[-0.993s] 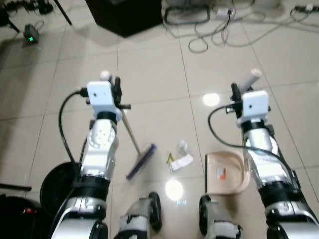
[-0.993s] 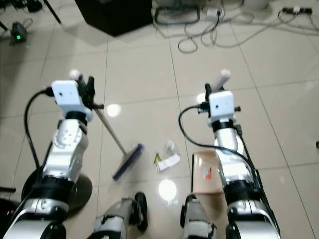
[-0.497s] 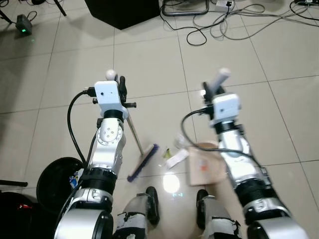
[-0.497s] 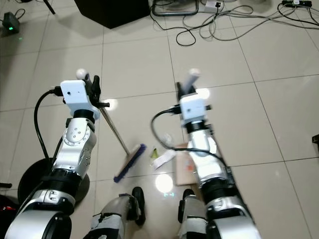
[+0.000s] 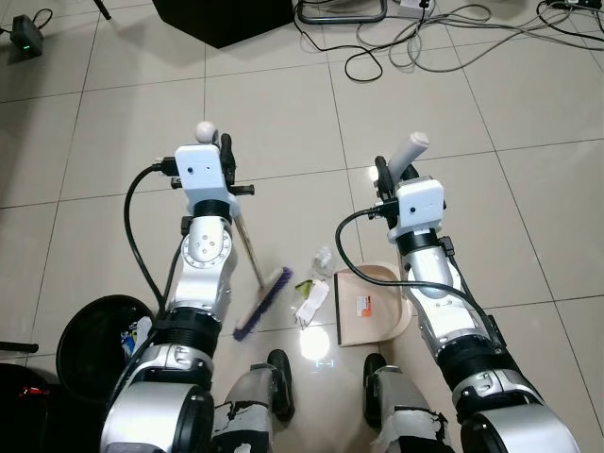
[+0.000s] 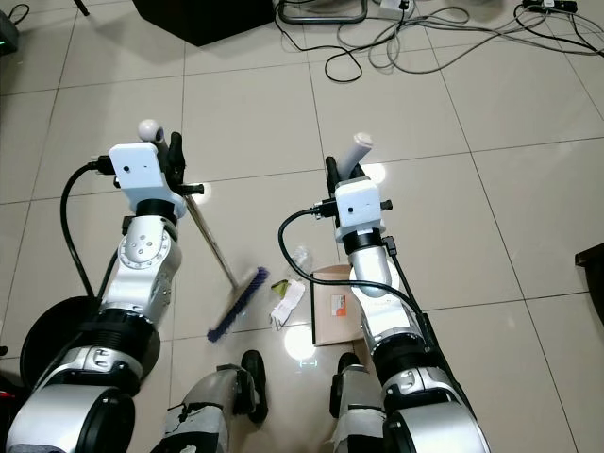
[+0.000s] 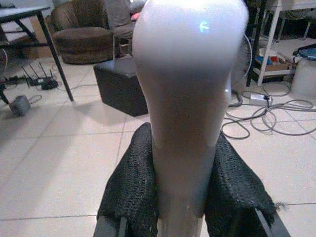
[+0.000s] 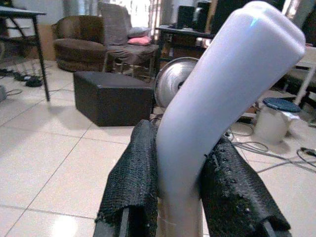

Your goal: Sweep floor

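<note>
1. I stand on a glossy floor of large beige tiles (image 5: 283,113) with thin dark grout lines; ceiling lights glare off it in white spots.
2. My left gripper (image 7: 182,192) pinches the pale handle of a small broom (image 5: 247,257), whose purple bristle head (image 5: 262,304) rests on the tiles between my arms.
3. My right gripper (image 8: 180,197) is clamped around the curved white handle (image 5: 408,151) of a beige plastic dustpan (image 5: 370,307), which lies flat on the floor beside my right foot.
4. Crumpled white paper scraps (image 5: 311,297) lie between the bristles and the dustpan.
5. A round black bin (image 5: 94,330) sits by my left side.
6. Grey and black cables (image 5: 425,38) snake across the tiles ahead, near a black box (image 5: 226,19).
7. Farther off are a brown armchair (image 8: 79,47) and a metal fan (image 8: 173,86).
</note>
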Robot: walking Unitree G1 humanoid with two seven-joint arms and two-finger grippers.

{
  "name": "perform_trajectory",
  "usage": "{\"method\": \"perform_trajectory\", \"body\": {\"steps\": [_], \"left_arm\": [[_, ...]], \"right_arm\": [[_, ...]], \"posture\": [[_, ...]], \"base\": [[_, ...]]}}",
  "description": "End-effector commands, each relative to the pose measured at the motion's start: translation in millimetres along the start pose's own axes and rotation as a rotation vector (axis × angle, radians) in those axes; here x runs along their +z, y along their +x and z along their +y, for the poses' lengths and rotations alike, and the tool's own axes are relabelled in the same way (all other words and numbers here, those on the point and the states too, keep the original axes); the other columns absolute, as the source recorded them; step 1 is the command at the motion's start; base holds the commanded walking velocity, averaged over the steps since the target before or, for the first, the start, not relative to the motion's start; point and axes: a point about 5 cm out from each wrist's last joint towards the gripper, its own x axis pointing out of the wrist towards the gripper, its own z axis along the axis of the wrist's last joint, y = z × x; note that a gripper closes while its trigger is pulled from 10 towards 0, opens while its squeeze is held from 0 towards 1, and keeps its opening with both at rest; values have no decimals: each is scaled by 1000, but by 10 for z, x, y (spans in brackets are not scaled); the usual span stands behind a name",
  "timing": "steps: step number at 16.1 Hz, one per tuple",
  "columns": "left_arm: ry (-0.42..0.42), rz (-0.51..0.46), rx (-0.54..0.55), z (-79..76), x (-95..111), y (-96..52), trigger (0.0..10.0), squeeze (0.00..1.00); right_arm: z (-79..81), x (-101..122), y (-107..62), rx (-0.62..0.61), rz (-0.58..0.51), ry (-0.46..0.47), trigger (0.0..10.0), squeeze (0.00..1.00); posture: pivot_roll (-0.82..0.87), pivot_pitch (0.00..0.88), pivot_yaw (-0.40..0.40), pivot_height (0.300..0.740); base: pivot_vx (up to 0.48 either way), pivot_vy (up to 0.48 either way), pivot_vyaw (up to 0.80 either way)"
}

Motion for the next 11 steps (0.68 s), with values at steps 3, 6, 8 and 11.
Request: {"method": "perform_trajectory", "body": {"steps": [3, 6, 8, 11], "left_arm": [[-194, 94, 16, -145, -99, -77, 10000, 0], [-355, 81, -15, -257, 94, -19, 10000, 0], [-326, 39, -46, -184, 204, 41, 10000, 0], [-218, 29, -48, -28, 215, 76, 10000, 0]], "right_arm": [[5, -129, -69, -36, 77, 38, 10000, 0], [-24, -146, -65, -53, 87, 43, 10000, 0], [-36, -154, -69, -57, 90, 41, 10000, 0], [-50, -167, -78, -61, 95, 38, 10000, 0]], "posture": [[111, 352, 75, 740], [112, 343, 78, 740], [115, 343, 77, 740], [115, 341, 78, 740]], "base": [[0, 0, 0], [0, 0, 0], [0, 0, 0], [0, 0, 0]]}}
